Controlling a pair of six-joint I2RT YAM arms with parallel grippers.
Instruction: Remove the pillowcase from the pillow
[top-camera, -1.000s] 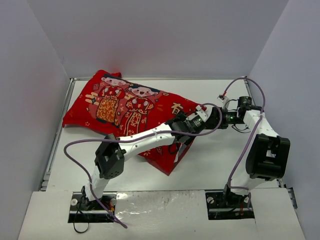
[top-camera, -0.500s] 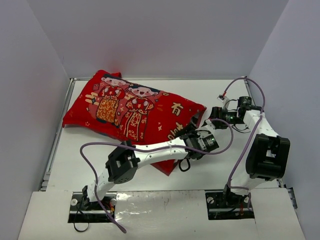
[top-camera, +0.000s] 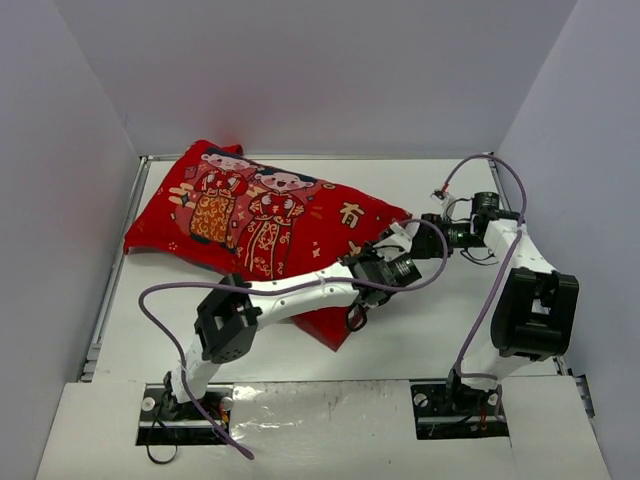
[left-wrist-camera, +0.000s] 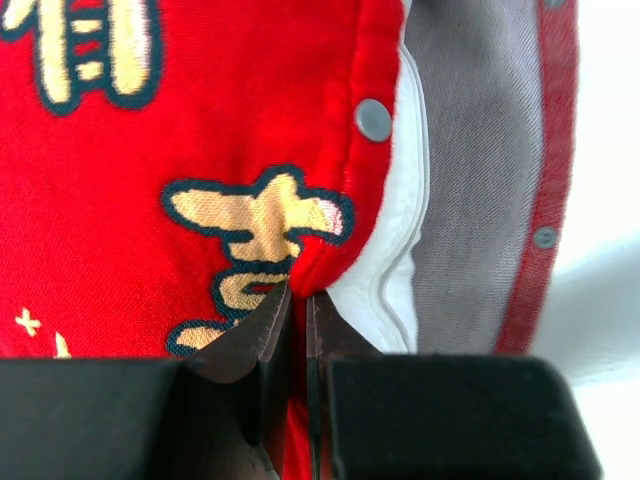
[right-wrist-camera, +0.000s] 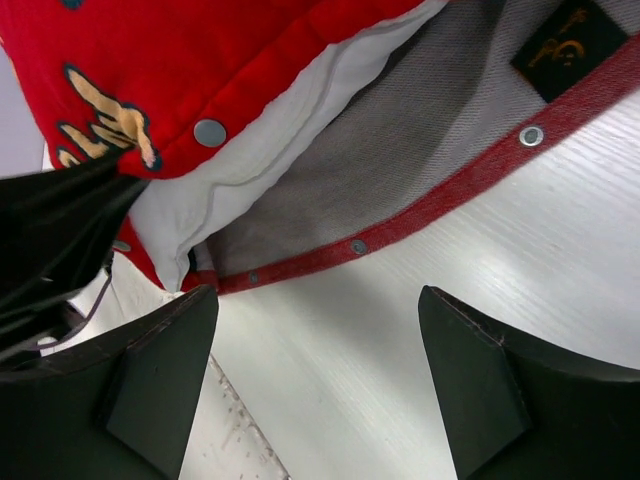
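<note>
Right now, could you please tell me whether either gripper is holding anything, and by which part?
The left gripper pinches the pillowcase by the red upper hem of its open end. The right gripper is open, holding nothing.

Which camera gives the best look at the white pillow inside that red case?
The right wrist view: the pillow bulges white out of the open pillowcase, above its grey lining. The left wrist view shows only a narrow white strip along the red hem. In the top view the pillowcase hides nearly all of it.
</note>
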